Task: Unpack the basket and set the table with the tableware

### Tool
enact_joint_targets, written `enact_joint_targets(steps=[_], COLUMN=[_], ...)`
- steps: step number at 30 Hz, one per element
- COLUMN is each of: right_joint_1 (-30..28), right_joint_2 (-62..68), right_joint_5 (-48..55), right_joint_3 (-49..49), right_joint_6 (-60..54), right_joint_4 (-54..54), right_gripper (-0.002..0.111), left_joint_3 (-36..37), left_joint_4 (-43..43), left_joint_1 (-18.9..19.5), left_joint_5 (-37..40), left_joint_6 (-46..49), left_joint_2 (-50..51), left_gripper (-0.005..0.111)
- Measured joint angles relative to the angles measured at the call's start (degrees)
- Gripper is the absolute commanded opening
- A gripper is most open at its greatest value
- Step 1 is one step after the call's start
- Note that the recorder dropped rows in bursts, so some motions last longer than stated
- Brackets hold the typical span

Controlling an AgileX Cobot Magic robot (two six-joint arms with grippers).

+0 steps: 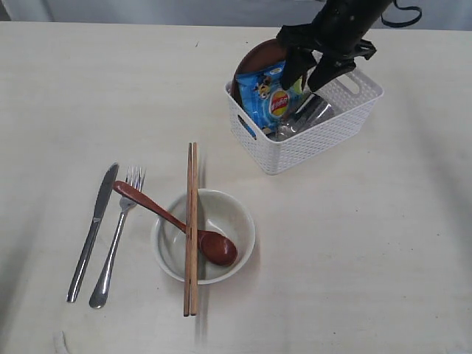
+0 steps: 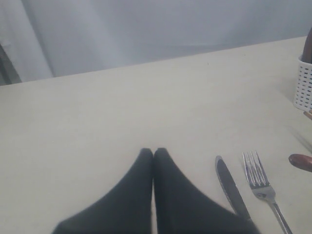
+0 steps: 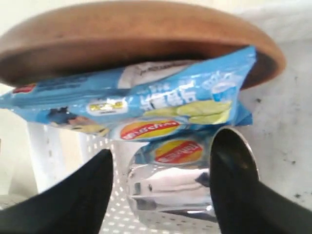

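Steel cup (image 3: 170, 195) is lying on its side inside the basket (image 1: 310, 144), directly under your right gripper (image 3: 165, 151), whose 2 jaws are standing wide apart and straddling it, not yet clamped. Its long axis seems to be running finger to finger, so you may be needing a wrist turn. Packet (image 1: 269, 99) and plate (image 1: 258, 55) are crowding 1 side, and the basket wall is leaving little room. Left gripper (image 2: 153, 152), jaws together, is hanging well away from the basket.
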Motion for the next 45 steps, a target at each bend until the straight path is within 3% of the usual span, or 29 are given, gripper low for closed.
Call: enact_joint_targets(steps=[8, 15, 20, 29, 45], right_joint_1=[2.69, 4.58, 2.46, -1.22, -1.36], right_joint_2=[-1.42, -1.42, -1.42, -1.42, -0.01], right_joint_5=[0.15, 0.40, 0.40, 0.40, 0.45], right_joint_3=[2.15, 1.33, 0.83, 6.21, 6.47], right_joint_6=[0.66, 5.28, 7.28, 4.72, -2.01], right_joint_4=[-0.04, -14.17, -17.22, -13.49, -3.76], right_gripper=[0.056, 0.056, 0.056, 0.056, 0.056], left_joint_3=[0.00, 0.00, 0.00, 0.00, 0.00], left_joint_4=[0.00, 0.00, 0.00, 0.00, 0.00], left_joint_1=[0.00, 0.00, 0.00, 0.00, 0.00], left_joint_5=[0.00, 0.00, 0.00, 0.00, 0.00], left_joint_6=[0.00, 0.00, 0.00, 0.00, 0.00], left_joint_2=[0.00, 0.00, 0.00, 0.00, 0.00], left_gripper=[0.000, 0.000, 0.000, 0.000, 0.000])
